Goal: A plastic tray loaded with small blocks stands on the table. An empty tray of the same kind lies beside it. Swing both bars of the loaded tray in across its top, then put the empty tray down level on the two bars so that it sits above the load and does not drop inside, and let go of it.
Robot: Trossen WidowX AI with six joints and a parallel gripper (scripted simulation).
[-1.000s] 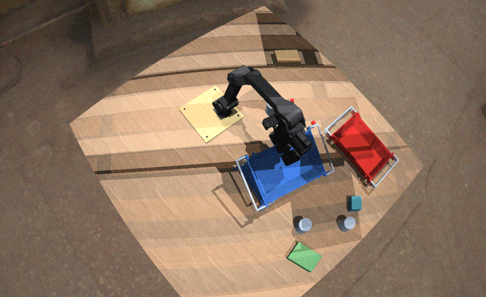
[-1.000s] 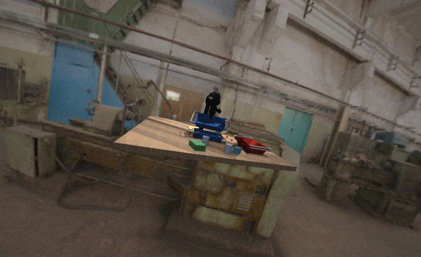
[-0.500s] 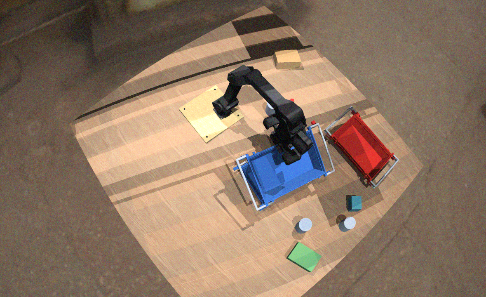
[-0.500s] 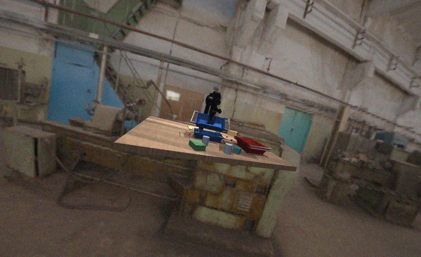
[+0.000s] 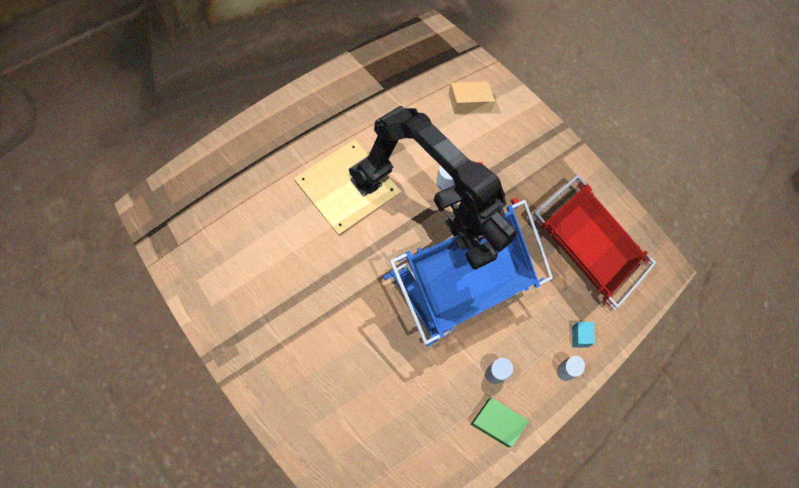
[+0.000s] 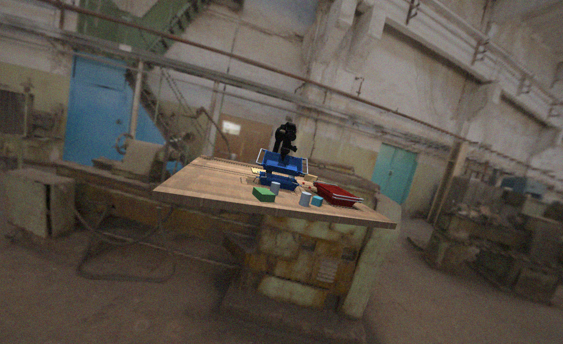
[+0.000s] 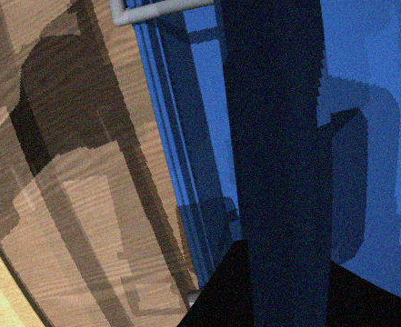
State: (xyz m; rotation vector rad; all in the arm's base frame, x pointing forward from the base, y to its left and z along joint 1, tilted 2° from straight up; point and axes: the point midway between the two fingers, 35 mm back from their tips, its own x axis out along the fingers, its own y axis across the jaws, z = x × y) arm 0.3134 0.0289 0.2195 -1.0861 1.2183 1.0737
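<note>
My gripper (image 5: 463, 238) (image 6: 282, 159) (image 7: 260, 252) is shut on the rear long wall of the empty blue tray (image 5: 435, 291) (image 6: 293, 164) (image 7: 282, 136). This tray hangs roughly level above the loaded blue tray (image 5: 411, 290) (image 6: 270, 180), with a gap between them in the exterior view. The held tray's wire bars stand out at its ends, the left bar (image 5: 410, 303) and the right bar (image 5: 537, 241). The lower tray stands on the table, mostly hidden from above. Its blocks are hidden, and I cannot tell how its bars lie.
A red tray (image 5: 596, 239) (image 6: 334, 194) with wire bars stands at the right. Pale cylinders (image 5: 501, 369) (image 5: 575, 366) (image 5: 444, 177), a cyan cube (image 5: 583, 334), a green box (image 5: 499, 421) and a tan box (image 5: 472, 95) stand around. Small red blocks (image 5: 514, 201) show near the held tray's back right.
</note>
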